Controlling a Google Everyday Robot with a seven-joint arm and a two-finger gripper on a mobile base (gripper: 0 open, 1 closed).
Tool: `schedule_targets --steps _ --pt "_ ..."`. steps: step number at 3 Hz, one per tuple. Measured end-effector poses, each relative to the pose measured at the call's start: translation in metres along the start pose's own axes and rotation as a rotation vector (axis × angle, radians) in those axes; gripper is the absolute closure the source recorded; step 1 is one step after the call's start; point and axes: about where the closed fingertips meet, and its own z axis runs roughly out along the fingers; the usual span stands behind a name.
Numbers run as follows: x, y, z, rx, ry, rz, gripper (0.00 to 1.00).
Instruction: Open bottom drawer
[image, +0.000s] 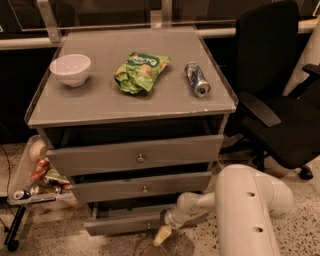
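Observation:
The bottom drawer (125, 223) is the slimmest grey front of three, low in the cabinet, with a tiny knob near its middle. It stands pulled out a little, with a dark gap above it. My gripper (161, 235) reaches in from the white arm (245, 210) at the lower right and sits just right of the drawer front's middle, just below its lower edge, pale fingertips pointing down-left. The middle drawer (142, 187) and the top drawer (137, 156) are also slightly out.
On the cabinet top (100, 100) are a white bowl (70, 69), a green snack bag (141, 71) and a can (197, 79) lying down. A black office chair (280, 100) stands at the right. A tray of cans and snacks (35, 180) is at the left.

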Motion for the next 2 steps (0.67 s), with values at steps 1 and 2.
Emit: schedule_targets --steps 1,2 --pt "-0.002 0.0 -0.003 0.0 0.0 0.0 0.0" --pt "0.013 0.016 -0.008 -0.02 0.027 0.051 0.0"
